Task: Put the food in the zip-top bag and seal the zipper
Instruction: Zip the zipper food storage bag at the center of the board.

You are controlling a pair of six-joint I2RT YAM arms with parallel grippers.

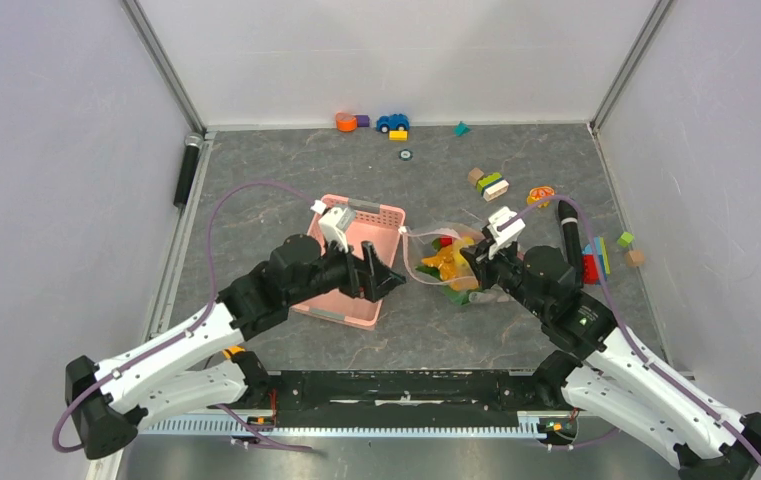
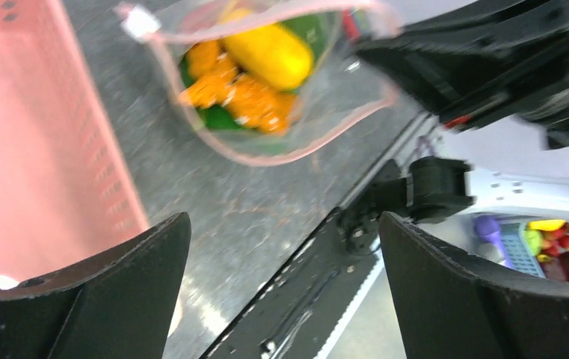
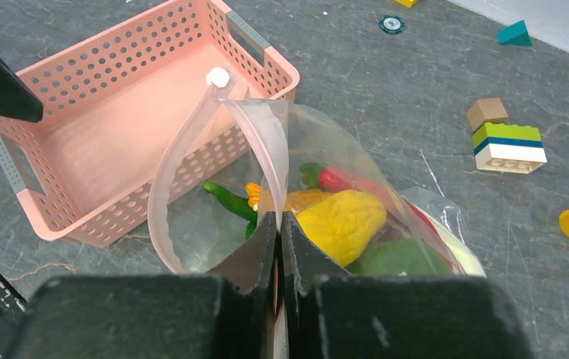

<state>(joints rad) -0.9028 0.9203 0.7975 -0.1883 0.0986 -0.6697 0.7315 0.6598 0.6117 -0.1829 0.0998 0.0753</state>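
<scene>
Clear plastic with a pinkish edge, the zip-top bag (image 3: 191,232) lies on the grey stone-patterned worktop (image 3: 386,97) just beside the pink slotted basket (image 3: 117,52), its mouth gaping in a wide loop. The zipper (image 3: 270,149) is unsealed, and its white slider tab (image 3: 217,77) sits at the end of the strip nearest the basket wall. Food is inside the bag: a yellow mango (image 3: 341,221), a red chili (image 3: 348,179), a small green piece (image 3: 229,198) and orange pieces (image 2: 229,90). The right hand (image 3: 279,224) has its fingers pressed together on the zipper strip at the far side of the mouth, holding that edge up. The left hand (image 2: 283,224) is spread wide with nothing between its fingers, poised over the worktop between basket and bag. Building blocks (image 3: 509,146) lie scattered beyond the bag, and a blue toy car (image 1: 392,122) stands by the back wall.
</scene>
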